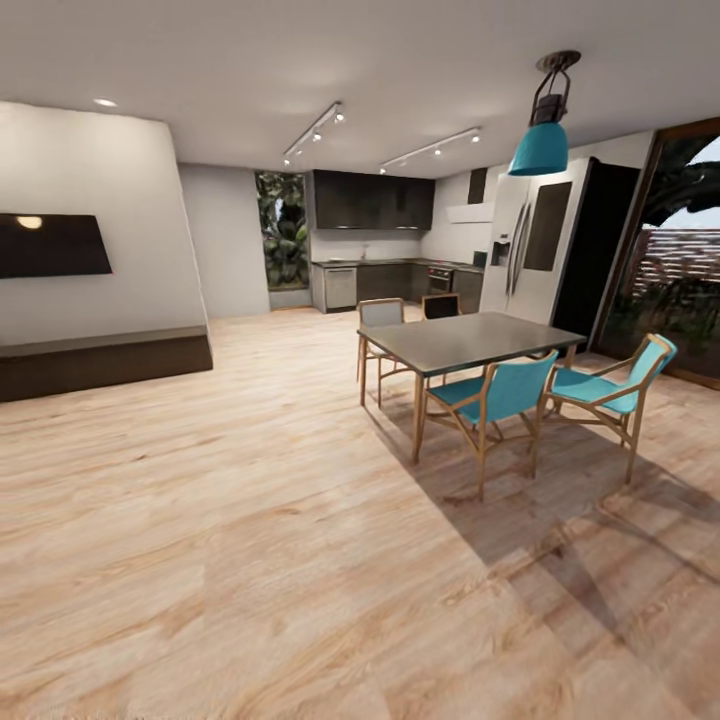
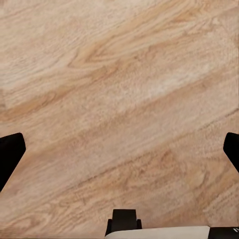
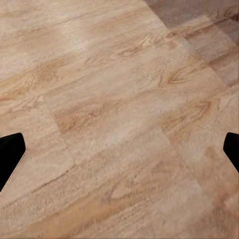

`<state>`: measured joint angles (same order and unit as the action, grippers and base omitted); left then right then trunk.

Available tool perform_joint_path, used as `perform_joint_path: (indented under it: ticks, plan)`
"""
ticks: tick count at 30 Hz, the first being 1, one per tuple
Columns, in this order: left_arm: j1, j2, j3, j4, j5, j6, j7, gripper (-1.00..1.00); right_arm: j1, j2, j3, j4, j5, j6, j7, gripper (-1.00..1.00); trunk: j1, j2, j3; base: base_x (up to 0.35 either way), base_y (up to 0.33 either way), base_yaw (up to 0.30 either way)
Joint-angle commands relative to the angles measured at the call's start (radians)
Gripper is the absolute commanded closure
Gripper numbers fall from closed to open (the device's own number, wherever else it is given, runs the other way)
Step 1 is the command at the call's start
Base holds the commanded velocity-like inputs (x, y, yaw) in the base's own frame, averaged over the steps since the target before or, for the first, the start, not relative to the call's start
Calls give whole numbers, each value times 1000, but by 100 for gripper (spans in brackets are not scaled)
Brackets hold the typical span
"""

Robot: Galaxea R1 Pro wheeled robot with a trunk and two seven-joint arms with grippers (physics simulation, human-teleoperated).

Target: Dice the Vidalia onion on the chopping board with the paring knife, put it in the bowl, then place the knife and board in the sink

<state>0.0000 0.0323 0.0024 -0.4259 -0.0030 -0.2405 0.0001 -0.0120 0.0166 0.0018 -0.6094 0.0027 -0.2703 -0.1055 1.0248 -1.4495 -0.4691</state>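
The kitchen (image 1: 370, 250) lies far off at the back of the room, with black upper cabinets and a grey countertop (image 1: 385, 264) above dark lower units. The sink, Vidalia onion, chopping board, paring knife and bowl are too far away to make out. In the left wrist view my left gripper (image 2: 121, 152) is open over pale wood floor, one dark fingertip (image 2: 10, 155) at each side of the picture. My right gripper (image 3: 121, 154) is likewise open above the floor, its fingertips (image 3: 10, 158) wide apart and holding nothing.
A grey dining table (image 1: 470, 340) with teal chairs (image 1: 500, 395) stands at the right, between me and the kitchen. A fridge (image 1: 525, 250) and glass doors (image 1: 685, 260) are beyond it. A low bench (image 1: 100, 360) under a wall TV (image 1: 50, 245) lines the left. Wood floor (image 1: 250, 500) runs between.
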Motion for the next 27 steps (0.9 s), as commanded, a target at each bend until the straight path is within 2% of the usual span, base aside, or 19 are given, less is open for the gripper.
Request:
perform_joint_path:
  ticks: [1,10,27]
  plan:
    - [0,0,0,-1,0,-2,0,-100,-1,0,0,0,0,-3,-3,-100,0,-1,-1,77,0,248]
    - [0,0,1,-1,0,-2,0,-100,-1,0,1,0,2,-3,-3,-100,0,-1,-1,113,0,248]
    - [0,1,1,-1,0,-2,1,-100,-1,0,1,0,2,-3,-3,-100,0,-1,-1,212,0,248]
